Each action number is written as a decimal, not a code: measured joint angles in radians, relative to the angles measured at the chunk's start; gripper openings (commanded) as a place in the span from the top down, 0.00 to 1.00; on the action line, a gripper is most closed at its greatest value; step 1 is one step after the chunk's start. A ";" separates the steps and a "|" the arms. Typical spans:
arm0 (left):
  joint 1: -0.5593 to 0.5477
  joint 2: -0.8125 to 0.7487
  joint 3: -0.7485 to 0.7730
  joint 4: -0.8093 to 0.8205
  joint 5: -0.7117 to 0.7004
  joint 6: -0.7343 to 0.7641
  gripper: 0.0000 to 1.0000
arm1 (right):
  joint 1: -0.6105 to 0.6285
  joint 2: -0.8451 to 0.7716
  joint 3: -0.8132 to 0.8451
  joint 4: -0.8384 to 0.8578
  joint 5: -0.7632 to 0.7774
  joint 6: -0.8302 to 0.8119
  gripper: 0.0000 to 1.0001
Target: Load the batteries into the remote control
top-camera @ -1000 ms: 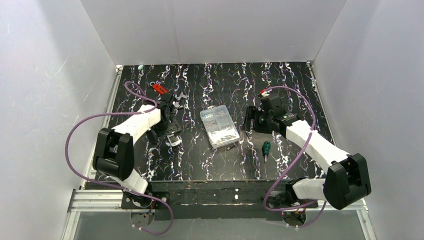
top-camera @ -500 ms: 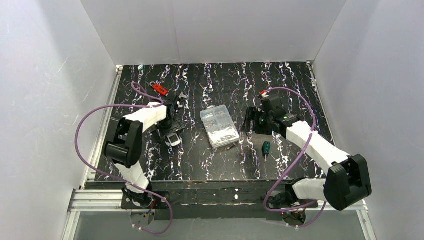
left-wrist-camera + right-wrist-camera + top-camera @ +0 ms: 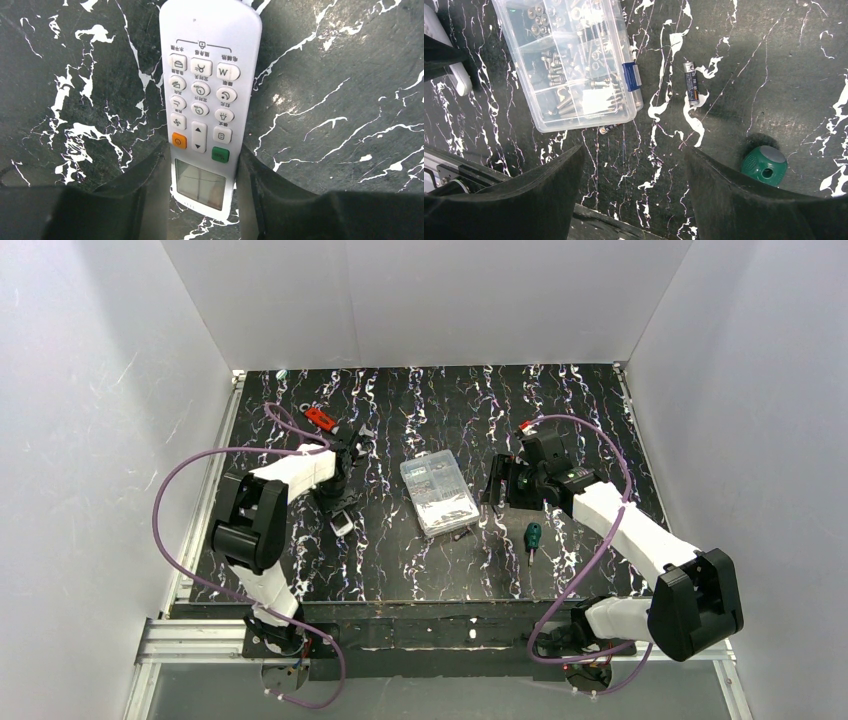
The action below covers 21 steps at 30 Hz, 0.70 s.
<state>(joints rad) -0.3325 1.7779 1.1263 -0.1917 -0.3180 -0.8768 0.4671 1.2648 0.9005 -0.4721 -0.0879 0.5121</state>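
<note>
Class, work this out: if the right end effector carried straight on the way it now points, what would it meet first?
The open right end effector would probably meet the bare table first, between the clear parts box and the loose battery; depth is unclear.

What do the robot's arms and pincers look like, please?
The left arm and right arm have white links with bulky black joint housings. A purple cable loops along each. The left pincer and right pincer carry broad matte black fingers tapering toward the tips.
</note>
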 measured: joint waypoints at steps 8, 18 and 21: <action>-0.002 -0.047 -0.035 -0.006 0.041 0.060 0.91 | 0.000 -0.060 0.002 0.011 -0.025 -0.037 0.18; -0.002 -0.347 -0.058 -0.033 0.222 0.038 0.88 | 0.019 -0.288 -0.104 0.277 -0.136 -0.076 0.16; -0.002 -0.348 -0.033 -0.058 0.270 -0.038 0.89 | 0.077 -0.306 -0.151 0.371 -0.142 -0.069 0.16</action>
<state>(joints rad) -0.3344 1.4303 1.0931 -0.2501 -0.0475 -0.9150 0.5438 0.9585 0.7490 -0.1009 -0.2298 0.4431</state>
